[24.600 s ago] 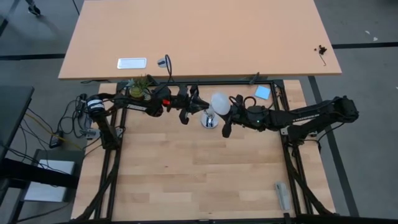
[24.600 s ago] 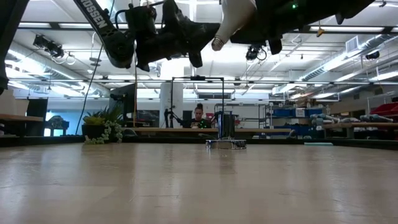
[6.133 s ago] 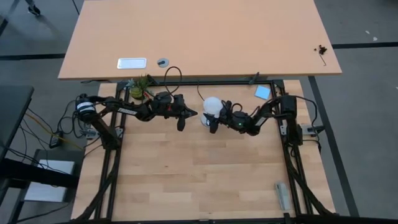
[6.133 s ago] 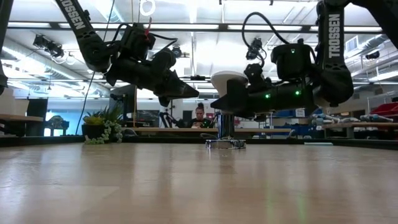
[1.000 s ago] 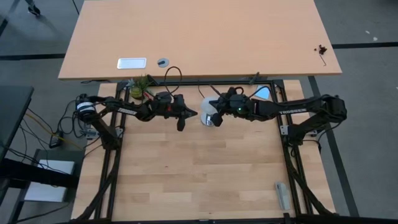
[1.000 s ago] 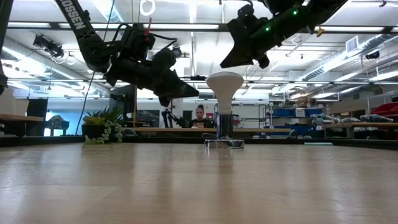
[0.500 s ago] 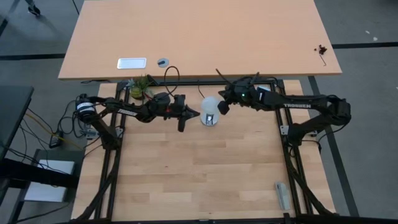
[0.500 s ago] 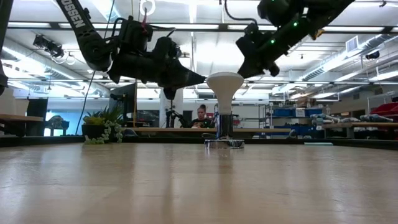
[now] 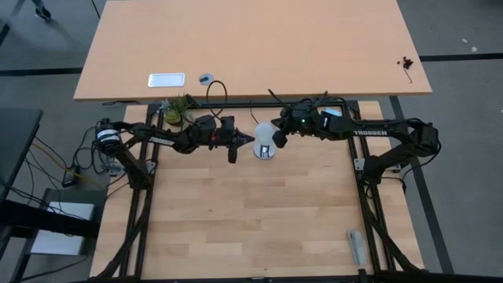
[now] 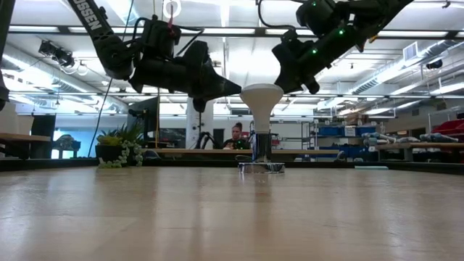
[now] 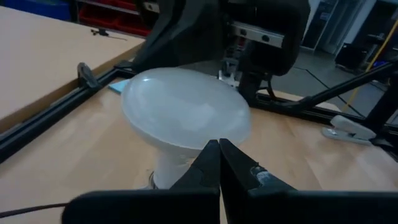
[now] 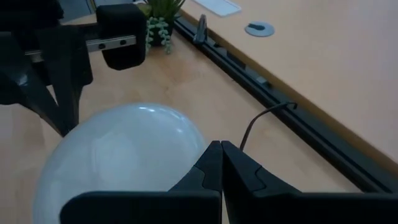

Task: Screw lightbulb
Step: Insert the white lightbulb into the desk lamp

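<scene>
Overhead, one small green plant [image 9: 176,109] sits at the far-left edge of the work table [image 9: 251,228], beside the base of the left arm. That arm reaches rightward along the far edge, and the left gripper [image 9: 248,141] hovers just left of the lightbulb [image 9: 265,134], its two fingers pressed together into a narrow point and holding nothing. In the left wrist view those fingertips [image 11: 219,152] meet directly in front of the white globe [image 11: 185,116].

One lightbulb stands upright in the middle of the far edge, globe up and narrow neck down, seated in one round silver socket [image 10: 262,167] that rests on the table; a black cord [image 9: 213,88] loops away from it toward the back.

Just right of the bulb hangs the right gripper [image 9: 277,139], likewise closed to a narrow tip and empty, a little above the globe in the low view [image 10: 285,82]. The right wrist view shows its fingertips [image 12: 221,155] joined just beside the bulb's rounded top [image 12: 121,163]. Neither gripper visibly touches the glass.

Farther right, one small blue square [image 9: 333,114] lies partly under the right arm, and one grey tool [image 9: 356,246] lies alone near the front-right corner. Beyond the table, one person [image 10: 235,136] sits far back in the room.
</scene>
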Available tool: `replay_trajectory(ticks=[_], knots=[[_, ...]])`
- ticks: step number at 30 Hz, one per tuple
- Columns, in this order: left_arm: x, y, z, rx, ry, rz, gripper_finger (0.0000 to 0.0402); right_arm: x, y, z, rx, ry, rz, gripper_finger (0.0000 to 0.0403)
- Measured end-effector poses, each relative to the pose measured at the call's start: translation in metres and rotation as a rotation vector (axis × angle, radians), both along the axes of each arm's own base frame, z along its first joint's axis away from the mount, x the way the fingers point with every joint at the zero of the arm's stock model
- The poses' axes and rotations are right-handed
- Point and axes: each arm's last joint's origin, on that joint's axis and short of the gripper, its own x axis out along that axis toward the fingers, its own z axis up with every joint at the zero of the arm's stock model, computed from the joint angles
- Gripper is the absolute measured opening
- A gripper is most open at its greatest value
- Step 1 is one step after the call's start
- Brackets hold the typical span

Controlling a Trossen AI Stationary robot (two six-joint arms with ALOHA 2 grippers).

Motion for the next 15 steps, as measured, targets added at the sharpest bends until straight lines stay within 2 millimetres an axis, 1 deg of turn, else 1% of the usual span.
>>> replay_trajectory(ticks=[4,7,13,15], knots=[[0.000,0.000,-0.001,-0.001,0.009,0.003,0.0001,-0.001,-0.001,0.001,-0.003,0.000,-0.006,0.0010],[0.000,0.001,-0.001,0.001,0.006,0.005,0.0001,-0.006,0.000,0.008,-0.023,-0.012,-0.002,0.0016],[-0.002,0.004,-0.001,0.001,0.005,0.006,0.0001,-0.018,0.004,0.029,-0.061,-0.077,0.001,0.0051],[-0.001,0.004,-0.001,0.001,0.006,0.003,0.0001,-0.021,0.007,0.033,-0.063,-0.088,0.007,0.0064]])
